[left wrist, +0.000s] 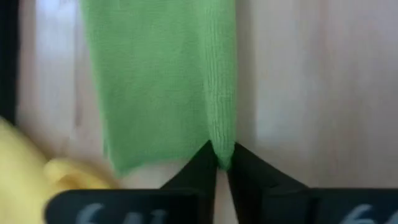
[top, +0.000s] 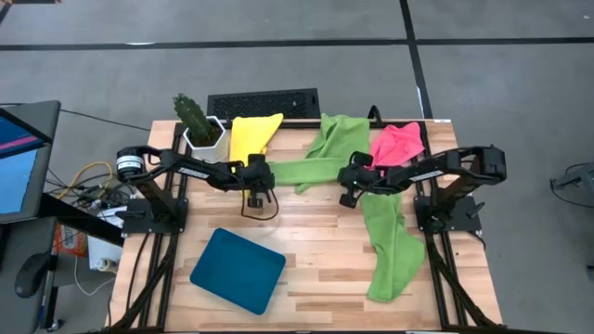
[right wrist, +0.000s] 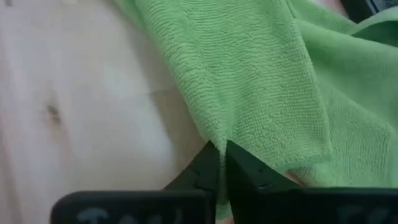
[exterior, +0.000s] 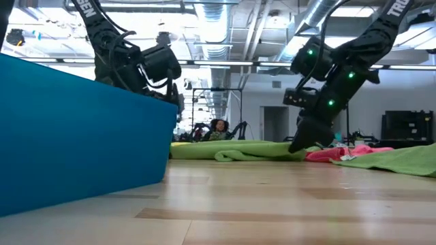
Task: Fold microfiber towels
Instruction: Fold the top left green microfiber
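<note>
A lime green towel (top: 304, 171) lies stretched across the middle of the table between my two grippers. My left gripper (top: 267, 176) is shut on its left end and my right gripper (top: 350, 182) on its right end. It also shows in the low view (exterior: 238, 150), lying low on the table. A yellow towel (top: 252, 135) lies at the far left. Another green towel (top: 340, 135) lies at the far middle, and a pink towel (top: 399, 143) at the far right. A third green towel (top: 390, 243) lies at the near right. My left gripper pinches the green towel's left end at its near corner (left wrist: 221, 149) between its two fingers, coming from the table's left. The towel runs away from the fingers along the table. My right gripper pinches the towel's right end at a folded edge (right wrist: 216, 138) between its two fingers, coming from the table's right and slanting down. The cloth lies on the table (right wrist: 74, 93) beyond the fingers.
A dark teal tray (top: 238, 270) lies at the near left and fills the left of the low view (exterior: 75, 136). A potted cactus (top: 197, 122) and a black keyboard (top: 264, 102) stand at the far edge. Bare wood (top: 316, 232) shows in the near middle.
</note>
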Robot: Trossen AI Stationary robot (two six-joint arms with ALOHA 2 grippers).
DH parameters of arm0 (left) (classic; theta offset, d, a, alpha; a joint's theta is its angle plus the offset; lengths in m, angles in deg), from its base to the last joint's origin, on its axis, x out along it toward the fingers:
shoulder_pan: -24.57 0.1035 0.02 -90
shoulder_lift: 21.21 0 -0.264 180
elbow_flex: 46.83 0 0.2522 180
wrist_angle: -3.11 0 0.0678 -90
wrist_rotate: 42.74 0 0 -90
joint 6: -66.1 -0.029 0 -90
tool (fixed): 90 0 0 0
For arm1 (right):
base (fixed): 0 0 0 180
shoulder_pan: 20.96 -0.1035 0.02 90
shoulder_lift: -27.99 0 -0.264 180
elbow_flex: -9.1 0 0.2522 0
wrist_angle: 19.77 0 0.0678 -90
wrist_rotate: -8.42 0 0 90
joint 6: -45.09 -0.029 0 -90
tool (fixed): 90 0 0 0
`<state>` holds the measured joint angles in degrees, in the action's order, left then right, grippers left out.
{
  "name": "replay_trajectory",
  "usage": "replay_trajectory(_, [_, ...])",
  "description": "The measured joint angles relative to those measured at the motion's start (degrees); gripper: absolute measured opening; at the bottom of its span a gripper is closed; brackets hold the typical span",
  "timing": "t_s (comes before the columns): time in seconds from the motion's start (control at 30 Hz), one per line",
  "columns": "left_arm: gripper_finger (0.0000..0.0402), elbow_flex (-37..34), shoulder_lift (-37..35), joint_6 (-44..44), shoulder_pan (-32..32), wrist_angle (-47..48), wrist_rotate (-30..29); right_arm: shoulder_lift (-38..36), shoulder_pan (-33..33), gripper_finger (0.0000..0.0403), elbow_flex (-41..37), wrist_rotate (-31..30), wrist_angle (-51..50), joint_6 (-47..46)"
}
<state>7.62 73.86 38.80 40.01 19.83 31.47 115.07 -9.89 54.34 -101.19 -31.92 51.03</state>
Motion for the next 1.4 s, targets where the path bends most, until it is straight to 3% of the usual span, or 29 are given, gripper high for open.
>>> replay_trajectory(0.17, [0.0013, 0.0, -5.0, -1.1, -0.1, 4.0, -2.0, -0.9, -2.2, 0.0057, 0.0, 0.3, -1.6, -1.4])
replay_trajectory(0.4, [0.0089, 0.0, -10.6, -2.5, -0.8, 8.5, 0.4, -0.8, -5.1, 0.007, 0.0, 1.7, -1.8, -1.4])
replay_trajectory(0.57, [0.0165, 0.0, -10.7, -2.0, -1.7, 12.3, 3.1, -0.8, -7.4, 0.012, 0.0, 1.8, -2.5, -1.1])
replay_trajectory(0.7, [0.02, -0.1, -12.0, 1.0, -2.7, 5.6, 5.9, -0.8, -8.6, 0.0174, 0.0, -0.3, -3.5, -1.0])
replay_trajectory(0.83, [0.0195, 0.0, -12.6, 7.7, -3.0, -14.0, 15.1, -0.9, -8.7, 0.0215, 0.0, -3.1, -2.7, -0.9])
replay_trajectory(0.9, [0.0182, 0.0, -12.0, 9.5, -3.0, -21.4, 16.9, -0.9, -8.7, 0.0225, 0.0, -3.1, -2.2, -0.9])
replay_trajectory(1.07, [0.0134, 0.1, -5.3, 13.8, -3.8, -33.6, 13.2, -0.9, -8.7, 0.0223, 0.0, -3.1, -2.6, -1.0])
replay_trajectory(1.23, [0.0109, 0.6, 5.5, 15.3, -7.0, -45.5, 3.4, -0.9, -8.5, 0.0213, 0.0, -3.3, -3.0, -1.0])
replay_trajectory(1.3, [0.0105, 2.1, 8.3, 15.3, -8.0, -46.6, -0.1, -0.9, -8.3, 0.021, 0.0, -3.3, -3.2, -1.0])
replay_trajectory(1.4, [0.0103, 5.4, 12.4, 15.0, -9.5, -46.6, -0.7, -0.9, -8.3, 0.0208, 0.0, -3.3, -4.2, -1.0])
